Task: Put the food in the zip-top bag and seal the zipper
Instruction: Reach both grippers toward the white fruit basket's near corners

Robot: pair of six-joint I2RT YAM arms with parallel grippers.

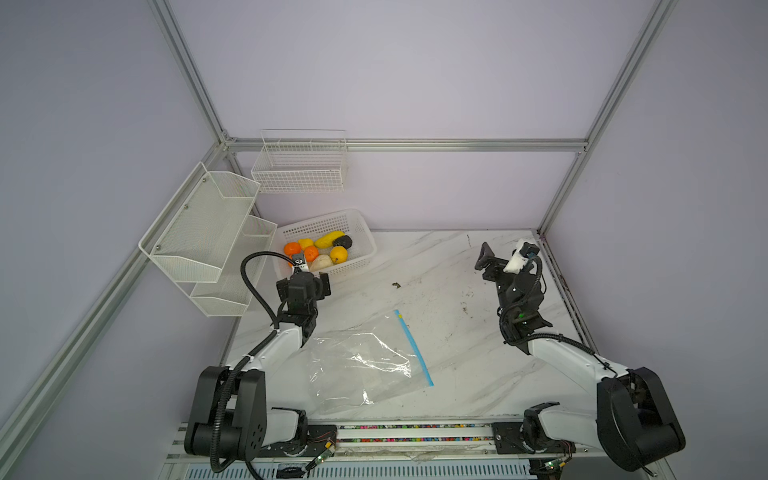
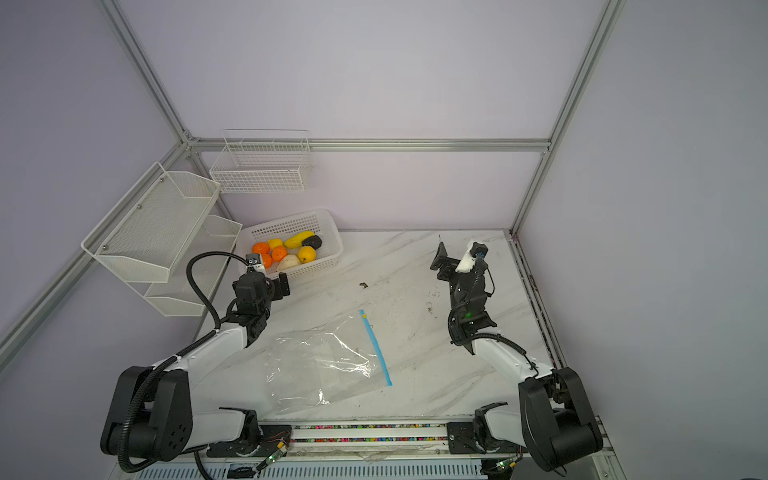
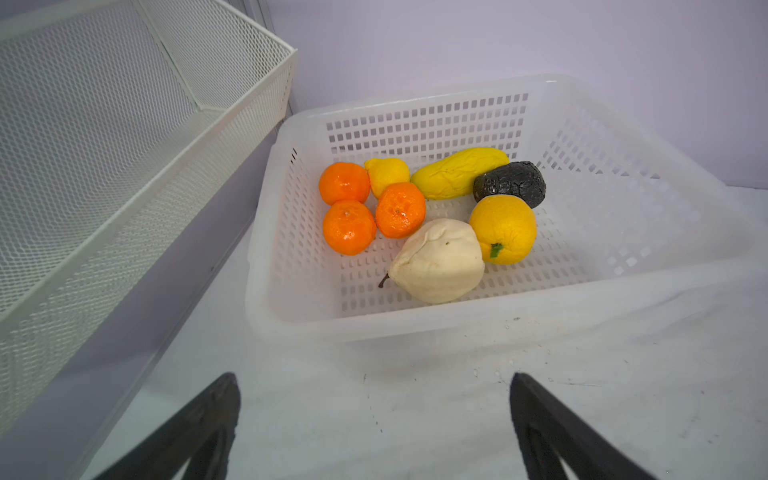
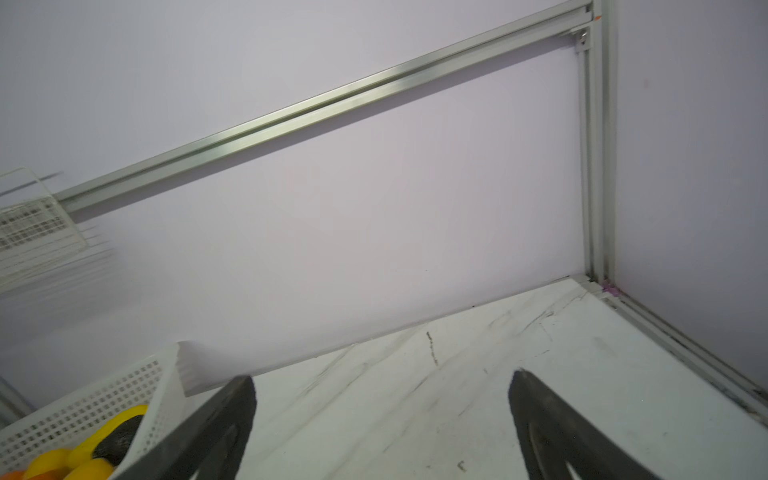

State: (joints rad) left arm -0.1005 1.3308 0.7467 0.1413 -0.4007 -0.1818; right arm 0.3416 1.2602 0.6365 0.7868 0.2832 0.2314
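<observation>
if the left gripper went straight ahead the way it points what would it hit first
Probably the near wall of the white basket, since the open left gripper aims at it; the pale fruit lies just behind.

I'm looking into a robotics lab test cell, not a real kitchen. Aluminium frame rails (image 1: 407,144) box in plain lilac panels (image 1: 415,75), and the marble-patterned counter (image 1: 457,353) is scuffed and stained. The left arm (image 1: 274,345) and right arm (image 1: 569,353) are mounted on a slotted rail (image 1: 415,432) along the front edge, with a bare circuit board (image 1: 321,458) and loose wiring beside it. A mesh shelf rack (image 1: 199,232) and wire basket (image 1: 299,174) hang on the walls. The white plastic basket (image 3: 623,187) holds only toy fruit (image 3: 349,226).
</observation>
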